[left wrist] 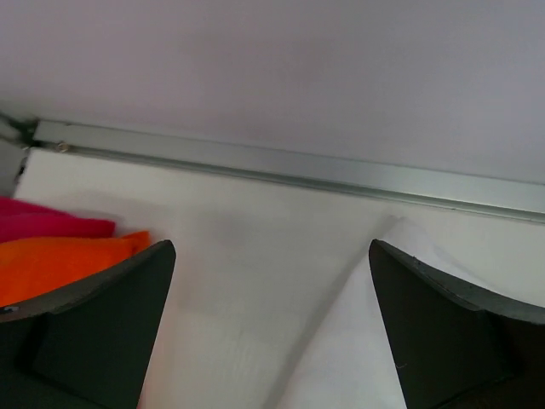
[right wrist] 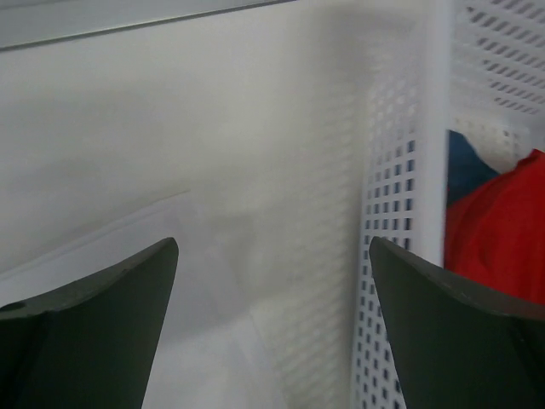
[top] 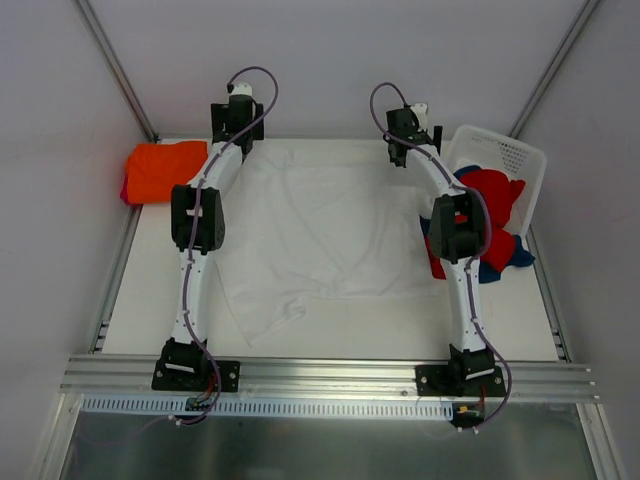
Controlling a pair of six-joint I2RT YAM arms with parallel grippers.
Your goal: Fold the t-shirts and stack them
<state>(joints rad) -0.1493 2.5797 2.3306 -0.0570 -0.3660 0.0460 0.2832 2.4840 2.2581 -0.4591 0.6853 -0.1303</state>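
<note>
A white t-shirt [top: 320,230] lies spread flat across the middle of the table, its near left corner rumpled. A folded bright orange t-shirt [top: 165,168] rests on a red one at the far left corner. Red [top: 492,200] and blue [top: 515,255] t-shirts spill out of the white basket [top: 520,155] at the right. Both arms reach to the table's far edge. My left gripper [left wrist: 271,256] stands open over the white shirt's far left corner, nothing between its fingers. My right gripper [right wrist: 272,251] is open too, above the shirt's far right corner and beside the basket wall [right wrist: 400,213].
A metal rail [left wrist: 281,166] runs along the back of the table just beyond the left gripper. The basket stands tilted at the far right, close against the right gripper. The orange shirt [left wrist: 60,264] lies just left of the left fingers.
</note>
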